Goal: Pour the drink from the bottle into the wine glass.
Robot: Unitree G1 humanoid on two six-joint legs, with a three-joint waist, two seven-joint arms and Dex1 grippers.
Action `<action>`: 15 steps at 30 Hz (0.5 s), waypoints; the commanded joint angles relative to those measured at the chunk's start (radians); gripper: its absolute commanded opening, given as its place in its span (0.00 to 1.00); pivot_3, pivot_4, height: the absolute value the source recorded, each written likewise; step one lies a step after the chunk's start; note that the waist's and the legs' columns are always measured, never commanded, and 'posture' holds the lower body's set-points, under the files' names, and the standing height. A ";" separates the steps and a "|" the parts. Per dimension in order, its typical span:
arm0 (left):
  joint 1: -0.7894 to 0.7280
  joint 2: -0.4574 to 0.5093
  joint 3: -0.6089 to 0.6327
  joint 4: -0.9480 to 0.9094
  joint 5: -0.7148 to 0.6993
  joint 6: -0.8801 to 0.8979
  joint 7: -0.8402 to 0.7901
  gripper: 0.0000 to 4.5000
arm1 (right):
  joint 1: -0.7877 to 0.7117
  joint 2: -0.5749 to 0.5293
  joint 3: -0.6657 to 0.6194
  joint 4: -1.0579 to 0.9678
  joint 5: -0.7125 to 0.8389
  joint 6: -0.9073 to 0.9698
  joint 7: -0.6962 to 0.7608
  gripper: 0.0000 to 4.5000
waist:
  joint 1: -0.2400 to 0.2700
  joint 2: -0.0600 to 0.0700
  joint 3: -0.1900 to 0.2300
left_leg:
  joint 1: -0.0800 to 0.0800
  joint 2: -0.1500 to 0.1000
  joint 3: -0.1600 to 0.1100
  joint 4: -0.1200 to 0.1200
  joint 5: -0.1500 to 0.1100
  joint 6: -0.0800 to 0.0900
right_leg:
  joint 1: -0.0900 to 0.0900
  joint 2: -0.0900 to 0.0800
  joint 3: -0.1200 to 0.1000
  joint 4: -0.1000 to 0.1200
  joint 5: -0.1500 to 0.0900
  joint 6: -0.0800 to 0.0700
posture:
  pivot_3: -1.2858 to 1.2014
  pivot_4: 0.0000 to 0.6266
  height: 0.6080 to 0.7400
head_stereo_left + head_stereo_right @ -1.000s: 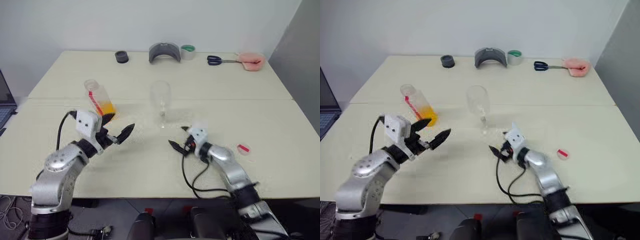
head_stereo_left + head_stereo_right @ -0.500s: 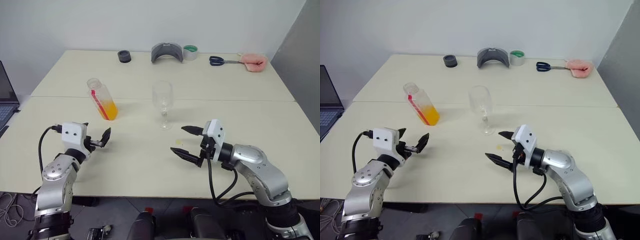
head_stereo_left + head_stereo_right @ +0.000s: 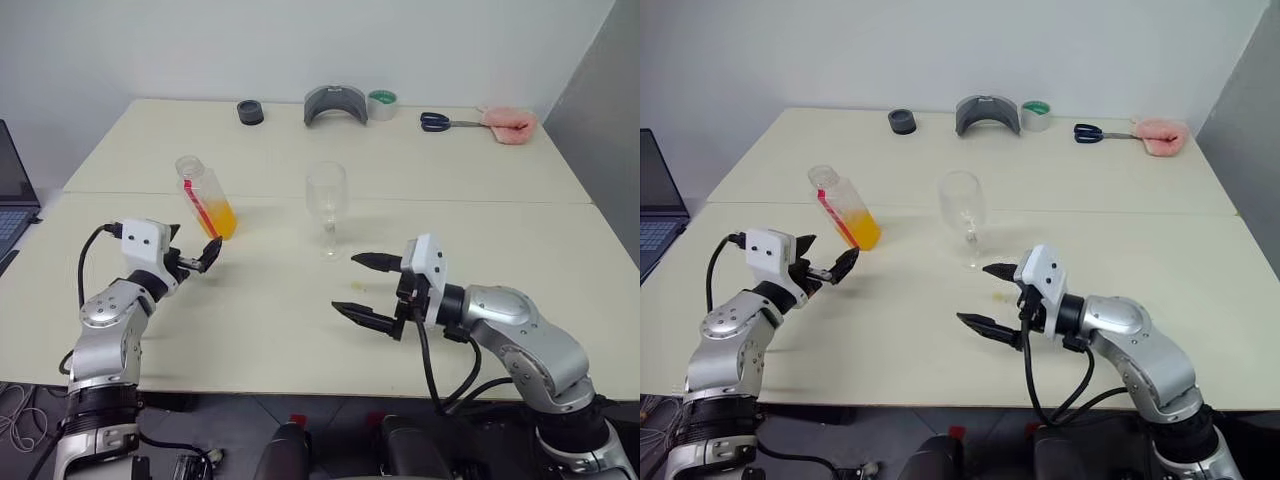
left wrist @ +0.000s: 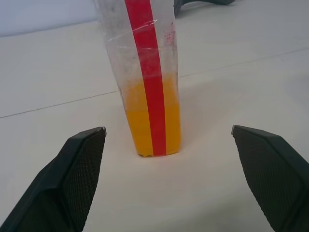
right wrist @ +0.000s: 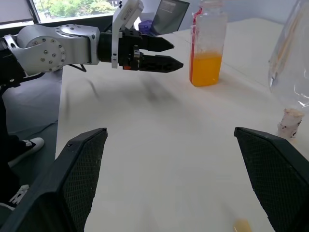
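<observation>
- the right hand (image 3: 366,284) has lifted off the worktop (image 3: 280,330) over the last second and now hangs above it, on the near side of the wine glass (image 3: 326,205) and a little to the glass's right, fingers spread wide and holding nothing.
- a small yellow spot (image 3: 358,283) lies on the worktop just in front of the wine glass, beneath that hand; what it is cannot be told.
- the left hand (image 3: 198,259) has moved away from the robot and outward; it is well to the left of the wine glass, fingers spread, aimed at the bottle (image 3: 205,197) and just short of it, not touching.
- in the left wrist view the bottle (image 4: 147,77) stands centred between the two open fingers (image 4: 77,169), the drink (image 4: 152,118) filling only its lower part.
- the bottle is uncapped, standing upright, on the worktop to the left of the wine glass and well apart from it.
- the wine glass stands upright and looks empty.
- judgement: the left hand's approach is nearly done and closing on the bottle should come next; pouring has not begun.
</observation>
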 commanded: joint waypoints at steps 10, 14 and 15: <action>-0.166 0.047 -0.012 0.199 0.025 -0.114 -0.058 1.00 | -0.030 -0.008 0.019 -0.039 0.011 -0.011 -0.011 0.99 | 0.000 0.000 0.000 | 0.000 0.000 0.000 0.000 0.000 0.000 | 0.000 0.000 0.000 0.000 0.000 0.000 | 0.52 0.24 1.00; -0.220 0.055 -0.022 0.281 0.035 -0.150 -0.072 1.00 | -0.034 -0.008 0.024 -0.038 0.009 -0.013 -0.013 0.99 | 0.000 0.000 0.000 | 0.000 0.000 0.000 0.000 0.000 0.000 | 0.000 0.000 -0.001 0.000 0.000 0.000 | 0.52 0.24 1.00; -0.230 0.055 -0.023 0.297 0.037 -0.157 -0.075 1.00 | -0.035 -0.008 0.025 -0.037 0.009 -0.014 -0.014 0.99 | 0.000 0.000 0.000 | 0.000 0.000 -0.001 0.000 0.000 0.000 | 0.000 0.000 -0.001 0.000 0.000 0.000 | 0.52 0.24 1.00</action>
